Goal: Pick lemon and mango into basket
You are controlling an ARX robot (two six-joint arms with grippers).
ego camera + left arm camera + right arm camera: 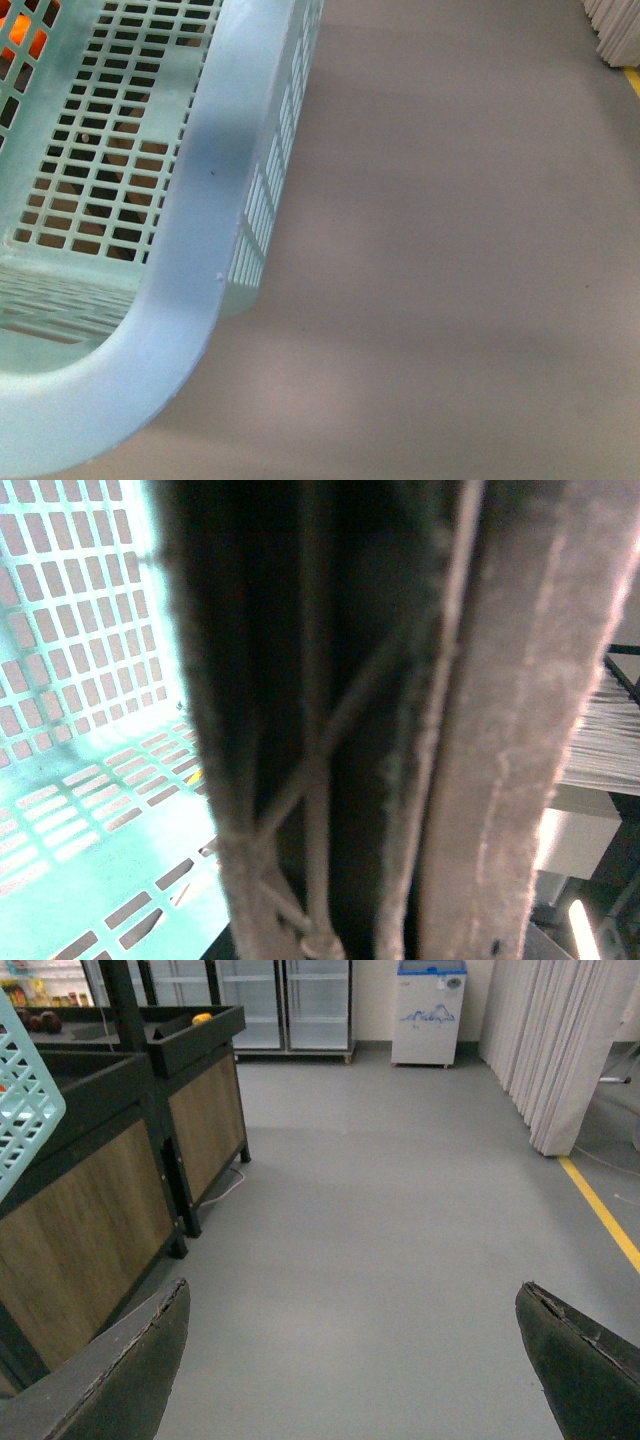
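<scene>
Basket (195, 250) fills the front view from 7 to 11 o'clock, its rim nearest, with grey floor (450, 250) from 12 to 5. Only the left wrist view shows the left fingers (500, 730) — fuzzy grey pads close to the lens, basket lattice just beside them; whether they are parted I cannot tell. Only the right wrist view shows the right fingers (110, 1380) — spread wide, holding nothing, over floor, a basket corner well apart from them.

The right claw (352, 1365) has dark tips with scuffed edges.
</scene>
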